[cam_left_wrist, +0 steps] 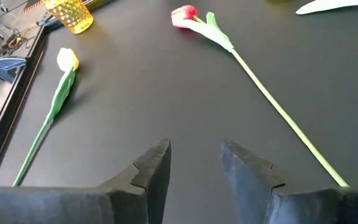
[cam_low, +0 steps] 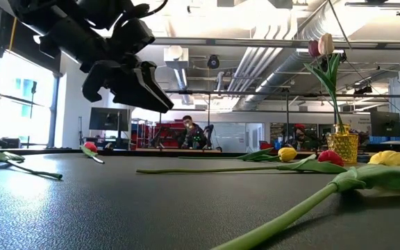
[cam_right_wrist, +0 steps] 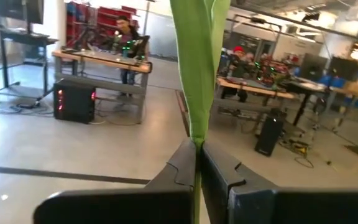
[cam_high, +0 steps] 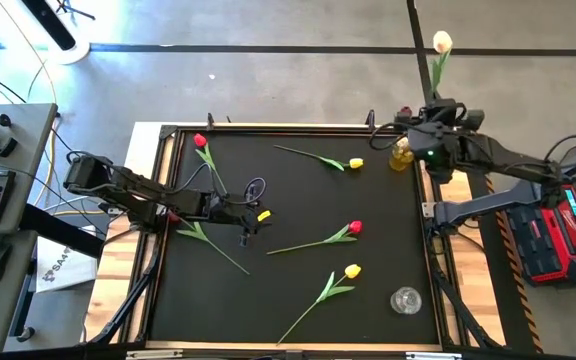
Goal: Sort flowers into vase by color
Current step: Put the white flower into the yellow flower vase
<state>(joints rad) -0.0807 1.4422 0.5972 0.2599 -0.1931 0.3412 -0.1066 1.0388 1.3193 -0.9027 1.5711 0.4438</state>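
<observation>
Right claw [cam_right_wrist: 197, 163] is up at the far right corner of the table [cam_high: 298, 190], clamped tight on a green stem [cam_right_wrist: 199, 68]. That stem runs up to a cream tulip [cam_high: 442, 42] sticking out past the table edge. It sits right over the yellow vase [cam_high: 402, 155] at that corner. From table height there's a cream and a dark red head above that vase [cam_low: 342, 146], though I can't tell which stems are actually in it.

Left claw [cam_left_wrist: 194, 163] hangs over the left middle of the table, fingers parted and holding nothing, just above the black mat. A yellow mark shows on it from above.

The rest of the flowers are lying flat on the table:
- red tulip [cam_high: 200, 141] near the far left corner, stem trailing toward the left arm
- yellow tulip [cam_high: 355, 163] near the far edge, just left of the yellow vase
- red tulip [cam_high: 354, 228] about mid-table, stem pointing left
- yellow tulip [cam_high: 352, 271] closer to the near edge, stem angling down-left
- another long stem with leaves [cam_high: 208, 240] below the left arm

Clear glass vase [cam_high: 405, 300] sits at the near right corner, well apart from the yellow one. A person [cam_low: 189, 130] is at a bench way back in the room.
</observation>
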